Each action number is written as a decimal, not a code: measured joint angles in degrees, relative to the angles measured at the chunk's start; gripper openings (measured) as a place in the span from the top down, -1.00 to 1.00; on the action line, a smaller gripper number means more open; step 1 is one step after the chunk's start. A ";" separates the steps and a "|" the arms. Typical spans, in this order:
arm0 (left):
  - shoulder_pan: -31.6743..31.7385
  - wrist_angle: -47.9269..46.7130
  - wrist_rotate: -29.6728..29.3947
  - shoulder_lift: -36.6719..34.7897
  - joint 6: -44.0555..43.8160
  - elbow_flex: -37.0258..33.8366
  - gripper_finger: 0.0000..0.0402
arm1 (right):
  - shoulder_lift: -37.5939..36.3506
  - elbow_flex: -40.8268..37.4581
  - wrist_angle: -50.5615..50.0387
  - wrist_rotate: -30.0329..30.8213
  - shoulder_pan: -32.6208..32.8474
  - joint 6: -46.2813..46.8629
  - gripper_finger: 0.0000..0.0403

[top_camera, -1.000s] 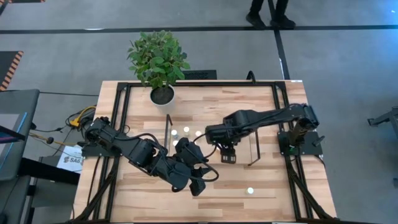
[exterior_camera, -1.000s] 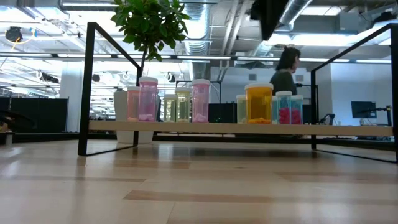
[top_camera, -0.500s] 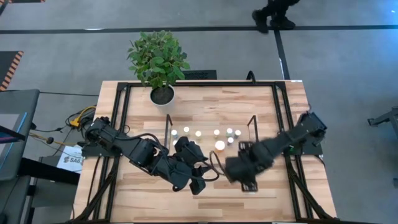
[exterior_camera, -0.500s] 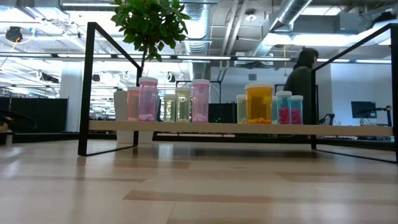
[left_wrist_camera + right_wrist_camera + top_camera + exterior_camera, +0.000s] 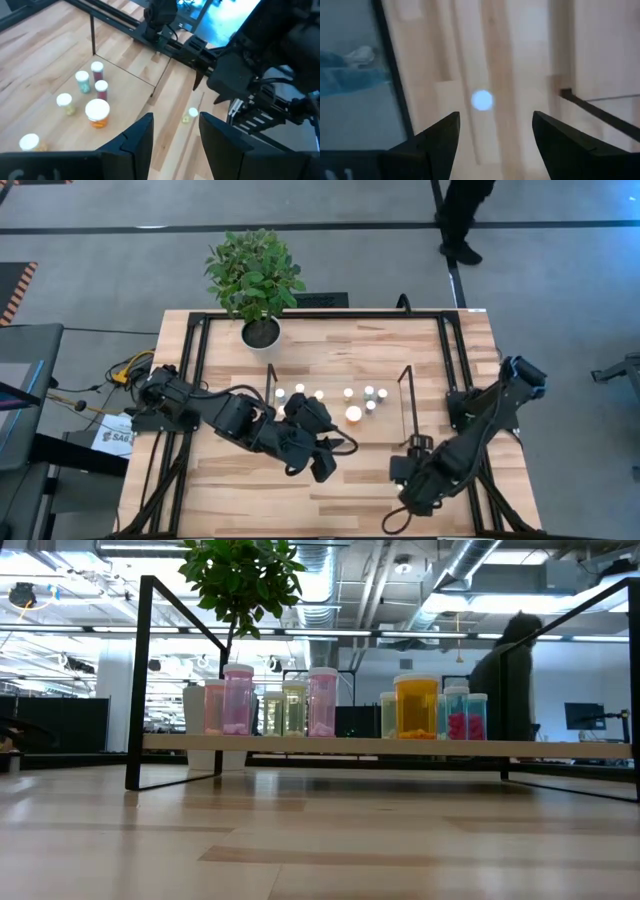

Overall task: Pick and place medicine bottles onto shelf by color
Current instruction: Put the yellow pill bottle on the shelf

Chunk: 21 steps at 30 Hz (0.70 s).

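The right gripper (image 5: 495, 115) is hanging over the near right part of the table with its fingers spread wide and nothing between them. Right below it, one loose bottle (image 5: 189, 116) is standing on the bare wood, apart from the rest. In the high view the arm is hiding it. Its cap is showing white, and the body looks pale yellow-green, though that is hard to tell. The left gripper (image 5: 176, 116) is waiting near the table's middle, just near of the shelf (image 5: 300, 745), with its fingers partly apart and empty.

The other bottles are standing upright on the shelf: pink ones (image 5: 238, 700) and yellow ones (image 5: 283, 710) to the left, the wide orange one (image 5: 416, 705) and teal ones (image 5: 465, 715) to the right.

The likely trouble is in the grasp. The bottle is small and light, so if the fingers come down off-centre, one of them could be pushing it over before the other closes, and it would be rolling off across the wood. The uncertain body colour could also send it to the wrong group.

On the way back, the shelf's right wire upright (image 5: 405, 405) is standing to the right of the path from the loose bottle to the row. The right-end bottles are crowding each other, so a low or wide approach could be knocking them. The left arm is lying along the near side of the shelf, narrowing the route toward the yellow group.

A potted plant (image 5: 261, 333) is standing at the far left, well clear. A person (image 5: 505, 680) is passing in the room beyond the table.
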 joint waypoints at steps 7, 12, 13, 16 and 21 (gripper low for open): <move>2.36 -0.04 0.25 0.00 0.00 0.00 0.28 | -9.54 -18.08 16.67 -0.10 0.74 2.20 -0.35; 5.07 -0.07 3.69 0.00 1.08 0.00 0.28 | -12.11 -24.97 25.88 -0.07 0.18 0.27 -0.35; 5.36 -0.07 4.16 0.00 1.11 0.00 0.28 | -12.23 -25.78 26.79 -0.07 0.33 -1.31 -0.35; 6.01 -0.09 4.60 0.00 1.51 0.00 0.28 | -12.02 -26.56 26.59 -0.05 0.80 -6.48 -0.35; 6.19 -0.09 4.56 0.00 3.40 0.00 0.28 | -12.02 -26.54 26.64 0.37 0.69 -10.00 -0.35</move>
